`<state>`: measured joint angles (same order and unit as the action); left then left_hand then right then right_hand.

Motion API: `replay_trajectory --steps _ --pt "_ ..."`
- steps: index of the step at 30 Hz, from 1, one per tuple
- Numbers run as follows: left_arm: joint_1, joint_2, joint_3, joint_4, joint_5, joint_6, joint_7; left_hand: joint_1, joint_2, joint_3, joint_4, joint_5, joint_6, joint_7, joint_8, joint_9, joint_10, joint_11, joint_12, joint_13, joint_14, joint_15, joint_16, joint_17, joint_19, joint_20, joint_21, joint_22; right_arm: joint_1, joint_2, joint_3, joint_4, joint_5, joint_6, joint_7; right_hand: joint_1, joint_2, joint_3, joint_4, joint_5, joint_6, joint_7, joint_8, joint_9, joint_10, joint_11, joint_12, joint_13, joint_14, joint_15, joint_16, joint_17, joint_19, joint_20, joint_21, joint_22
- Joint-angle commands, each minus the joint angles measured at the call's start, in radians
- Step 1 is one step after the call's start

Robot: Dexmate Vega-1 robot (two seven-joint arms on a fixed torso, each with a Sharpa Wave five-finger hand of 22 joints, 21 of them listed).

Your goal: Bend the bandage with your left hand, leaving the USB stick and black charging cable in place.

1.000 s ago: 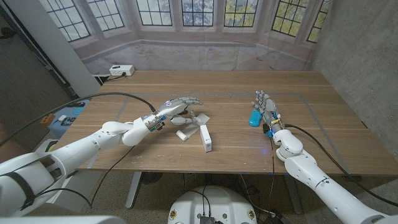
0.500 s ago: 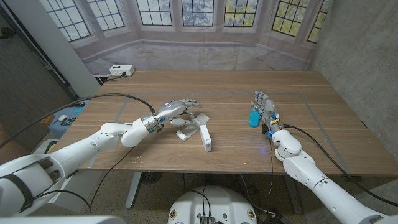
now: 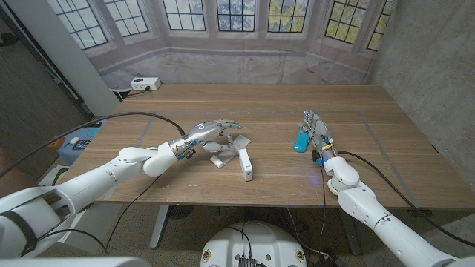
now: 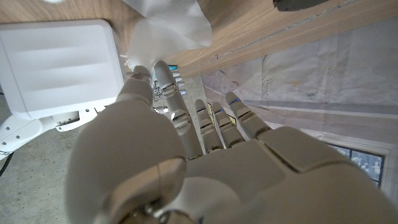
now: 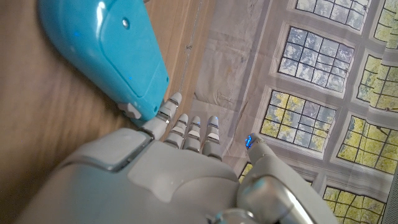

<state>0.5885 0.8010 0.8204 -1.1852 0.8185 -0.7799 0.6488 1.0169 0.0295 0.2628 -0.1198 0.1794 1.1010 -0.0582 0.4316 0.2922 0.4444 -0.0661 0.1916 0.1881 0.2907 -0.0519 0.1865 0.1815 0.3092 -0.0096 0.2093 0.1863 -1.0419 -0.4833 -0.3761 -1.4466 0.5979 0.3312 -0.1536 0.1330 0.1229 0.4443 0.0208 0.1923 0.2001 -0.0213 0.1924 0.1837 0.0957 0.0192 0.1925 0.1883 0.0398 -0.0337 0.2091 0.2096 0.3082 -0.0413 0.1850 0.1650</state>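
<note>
Bandage (image 3: 236, 141) sat pinched in the left hand (image 3: 210, 130), bend apparently underway, white box (image 3: 246, 164) at five o'clock, right hand (image 3: 318, 130) spread idle.

left hand (image 3: 210, 130) fingers extended, pinching white material, right hand (image 3: 318, 132) upright, fingers apart

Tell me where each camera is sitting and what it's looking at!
Head view: sits on the robot's head, looks down over the wooden table; both arms show, left hand over the white bandage, right hand beside a blue thing.
Left wrist view: sits on the left wrist, looks along the left hand, whose fingers touch the bandage.
Right wrist view: sits on the right wrist, looks along the right hand at the blue thing.
Shared: head and left wrist views both show the bandage.
</note>
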Motion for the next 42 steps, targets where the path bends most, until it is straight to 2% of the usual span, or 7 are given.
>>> replay_trajectory --steps 1,12,26,31,37,39,42 --pt "0.020 0.012 -0.026 -0.020 -0.023 -0.019 -0.046 -0.012 -0.003 -0.006 0.001 -0.003 0.005 0.006 0.002 0.000 -0.007 0.006 -0.001 0.005 -0.009 0.002 -0.003 0.002 -0.007 0.001 -0.004 0.001 -0.009 0.003 -0.002 -0.004 0.003 0.002 0.003 -0.003 0.021 0.003 0.000 0.002 0.011 -0.001 0.002 0.002 0.002 0.004 0.005 0.003 0.008 0.004 0.002 0.003 0.006 -0.036 0.004 0.002" --pt "0.032 0.024 -0.045 -0.027 -0.018 -0.029 -0.043 -0.012 0.007 -0.003 -0.001 0.000 0.021 0.008 0.007 -0.005 0.000 0.017 0.004 0.005 -0.007 0.008 0.000 0.000 -0.008 0.004 -0.002 0.001 -0.008 0.003 -0.007 -0.011 -0.005 -0.007 -0.007 0.001 0.023 0.004 -0.002 0.002 0.015 -0.002 0.003 0.002 0.005 0.003 0.006 0.003 0.011 0.003 0.003 0.002 0.007 -0.035 0.004 0.002" --pt "0.048 0.038 -0.057 -0.010 -0.014 -0.052 -0.019 -0.006 0.014 -0.001 -0.009 0.003 0.048 0.003 0.018 -0.012 0.014 0.000 0.010 0.004 0.001 0.004 0.003 -0.002 -0.008 0.004 -0.001 0.001 0.010 0.005 -0.021 -0.026 -0.020 -0.040 -0.022 -0.001 0.025 0.004 0.000 0.002 0.017 -0.001 0.003 0.002 0.004 0.005 0.005 0.003 0.010 0.003 0.004 0.004 0.007 -0.036 0.004 0.002" --pt "0.058 0.047 -0.064 -0.014 -0.020 -0.057 -0.019 -0.008 0.015 -0.002 -0.008 0.003 0.044 0.006 0.016 -0.014 0.015 0.005 0.011 0.004 0.000 0.005 0.003 -0.001 -0.009 0.002 0.000 0.001 0.023 0.009 -0.028 -0.019 -0.022 -0.047 -0.018 -0.001 0.025 0.004 0.000 0.002 0.018 -0.001 0.003 0.002 0.004 0.004 0.005 0.003 0.011 0.003 0.004 0.004 0.007 -0.036 0.004 0.002" --pt "0.073 0.060 -0.081 -0.024 -0.029 -0.048 -0.016 -0.045 0.012 -0.013 -0.001 0.000 -0.119 0.038 -0.063 -0.035 -0.016 0.015 0.003 0.004 -0.014 0.014 -0.004 -0.005 -0.015 0.005 0.000 0.001 0.035 0.013 -0.034 -0.013 -0.025 -0.053 -0.015 -0.001 0.025 0.004 0.000 0.002 0.018 -0.001 0.003 0.002 0.004 0.004 0.005 0.004 0.011 0.003 0.004 0.004 0.007 -0.036 0.004 0.002" --pt "0.075 0.061 -0.086 -0.025 -0.034 -0.047 -0.017 -0.051 0.011 -0.014 -0.005 -0.001 -0.196 0.026 -0.109 -0.049 -0.027 0.018 0.004 0.004 -0.017 0.016 -0.005 -0.007 -0.016 0.007 0.001 0.001 0.039 0.015 -0.036 -0.011 -0.025 -0.054 -0.014 -0.001 0.025 0.005 0.000 0.002 0.018 -0.001 0.003 0.002 0.005 0.007 0.006 0.004 0.011 0.003 0.004 0.004 0.007 -0.036 0.004 0.002" --pt "0.076 0.060 -0.089 -0.024 -0.037 -0.047 -0.022 -0.055 0.011 -0.015 -0.005 -0.001 -0.216 0.028 -0.122 -0.053 -0.032 0.018 0.003 0.004 -0.023 0.018 -0.007 -0.007 -0.020 0.008 0.000 0.001 0.042 0.017 -0.038 -0.008 -0.027 -0.054 -0.014 -0.001 0.025 0.005 0.000 0.002 0.019 0.000 0.003 0.003 0.005 0.005 0.006 0.004 0.011 0.003 0.004 0.004 0.007 -0.036 0.004 0.002"
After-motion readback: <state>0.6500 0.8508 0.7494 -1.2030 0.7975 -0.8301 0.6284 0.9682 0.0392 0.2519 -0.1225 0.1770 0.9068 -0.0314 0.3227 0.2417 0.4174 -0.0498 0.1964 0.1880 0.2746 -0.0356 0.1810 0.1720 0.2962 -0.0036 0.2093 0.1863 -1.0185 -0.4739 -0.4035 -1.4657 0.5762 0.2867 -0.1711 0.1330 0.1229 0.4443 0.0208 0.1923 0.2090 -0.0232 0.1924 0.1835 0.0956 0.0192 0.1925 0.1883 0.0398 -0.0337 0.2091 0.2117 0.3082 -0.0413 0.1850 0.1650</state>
